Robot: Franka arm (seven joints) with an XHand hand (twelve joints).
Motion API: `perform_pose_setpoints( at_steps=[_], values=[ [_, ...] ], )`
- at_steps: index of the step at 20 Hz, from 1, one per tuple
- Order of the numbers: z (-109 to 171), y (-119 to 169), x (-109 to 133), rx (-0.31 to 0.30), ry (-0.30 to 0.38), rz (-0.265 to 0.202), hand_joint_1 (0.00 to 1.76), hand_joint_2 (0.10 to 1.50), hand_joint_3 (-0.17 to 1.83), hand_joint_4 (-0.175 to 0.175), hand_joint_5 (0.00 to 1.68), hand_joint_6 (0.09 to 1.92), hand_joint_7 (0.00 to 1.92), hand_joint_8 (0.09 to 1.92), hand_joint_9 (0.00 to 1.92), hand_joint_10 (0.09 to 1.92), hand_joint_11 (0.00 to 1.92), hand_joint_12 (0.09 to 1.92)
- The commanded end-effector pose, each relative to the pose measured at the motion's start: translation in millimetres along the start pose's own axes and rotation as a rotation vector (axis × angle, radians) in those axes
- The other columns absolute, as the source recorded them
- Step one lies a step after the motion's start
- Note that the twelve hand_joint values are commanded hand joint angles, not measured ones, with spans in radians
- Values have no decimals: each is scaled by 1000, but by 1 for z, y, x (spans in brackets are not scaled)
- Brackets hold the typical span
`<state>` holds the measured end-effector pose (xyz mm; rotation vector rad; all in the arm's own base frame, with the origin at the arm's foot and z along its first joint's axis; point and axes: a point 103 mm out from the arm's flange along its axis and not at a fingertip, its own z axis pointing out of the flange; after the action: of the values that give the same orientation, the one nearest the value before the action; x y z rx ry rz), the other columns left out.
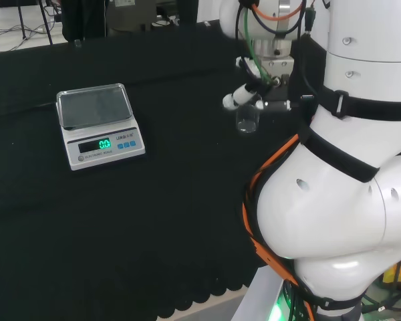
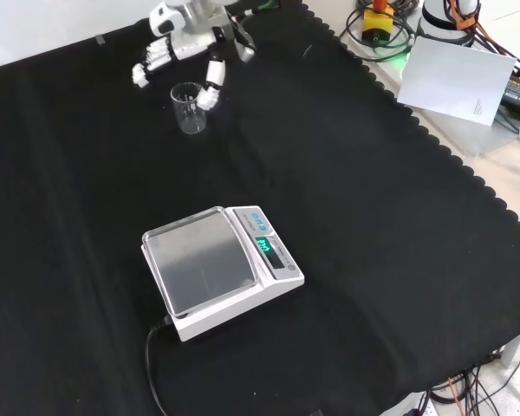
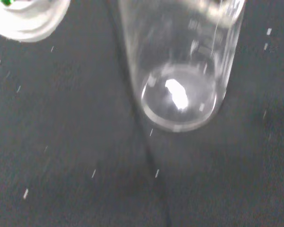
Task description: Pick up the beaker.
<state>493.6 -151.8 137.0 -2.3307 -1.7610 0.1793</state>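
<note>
In the front view the beaker (image 2: 190,107) stands upright on the black cloth (image 2: 347,217) in the upper left of the frame, directly below the hand (image 2: 184,42), which enters from the top edge. One white-tipped finger (image 2: 213,85) reaches down to the beaker's right rim and appears to touch it there; the other fingers (image 2: 148,68) spread out to the upper left of the glass, apart from it. The fingers look fairly straight and splayed, so the hand is open and nothing is clasped; the beaker stands on the cloth.

In the head view the beaker (image 1: 246,119) sits right of centre in the upper half, just below the hand (image 1: 244,95) and beside the arm's white links (image 1: 347,174). A white finger lies just above its rim.

The beaker is a small clear cylinder and looks empty. The wrist view shows it (image 3: 180,71) close up, with its round base bright with a reflection, and a blurred white part of the hand (image 3: 31,19) in the corner.

A grey scale (image 2: 218,269) with a green lit display sits at the lower centre of the front view, well apart from the beaker
</note>
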Motion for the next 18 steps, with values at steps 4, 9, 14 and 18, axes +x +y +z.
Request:
perform_pose_setpoints(
  at_steps=[4,9,14,18],
  values=[
    [26,17,-22,82,-7,27,668,616,327,89,49,87,29,228,53,865,0,1210],
    [33,17,-25,82,28,26,703,616,325,99,164,87,61,444,157,863,0,1385],
    [33,19,-26,46,56,34,852,582,472,109,377,87,237,671,400,822,93,1565],
    [36,18,-24,-29,58,26,1032,563,700,108,653,518,638,841,938,715,739,1309]
  ],
)
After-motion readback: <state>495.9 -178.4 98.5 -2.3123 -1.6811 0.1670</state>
